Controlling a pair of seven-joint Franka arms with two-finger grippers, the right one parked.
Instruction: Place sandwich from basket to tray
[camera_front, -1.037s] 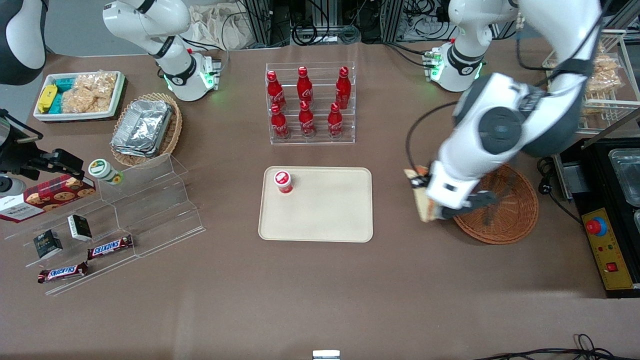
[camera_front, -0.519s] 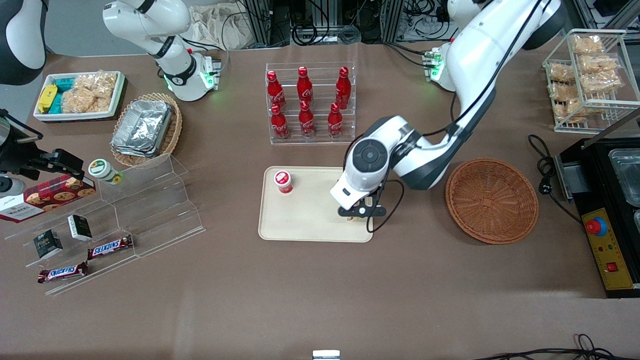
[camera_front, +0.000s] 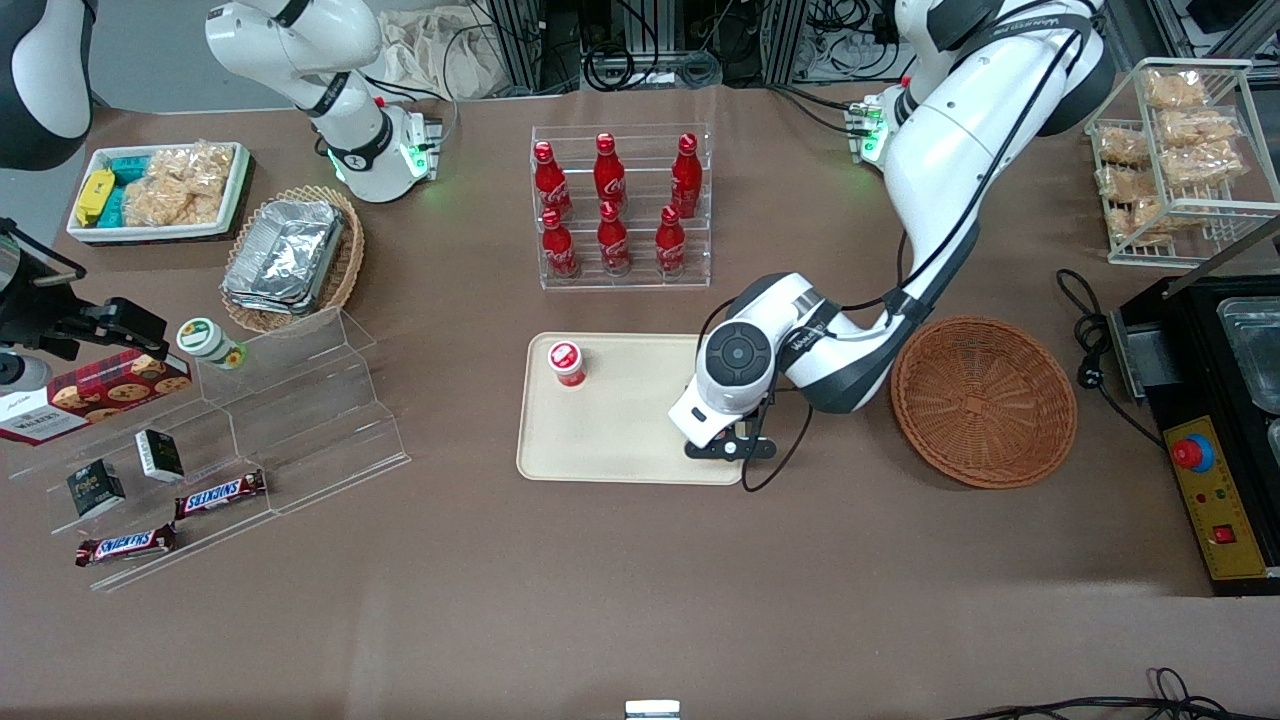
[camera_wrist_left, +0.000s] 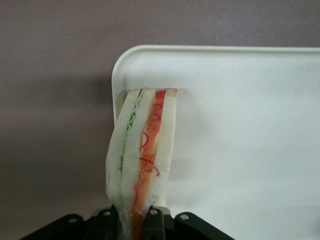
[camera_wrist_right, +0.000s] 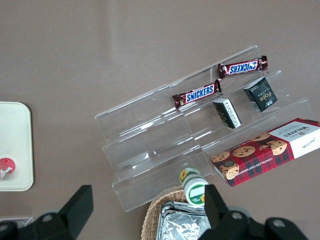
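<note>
Brown surface carries the tray, over whose corner nearest the emptied basket the sandwich is held clenched on edge by the end effector; lowering and release are judged next

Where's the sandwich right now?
The sandwich is in the pincer, over the tray's corner nearest the basket and the front camera; the front view hides it under the wrist.

The hand sits low over the tray corner nearest the basket; 1 bottle stands well apart.
</note>
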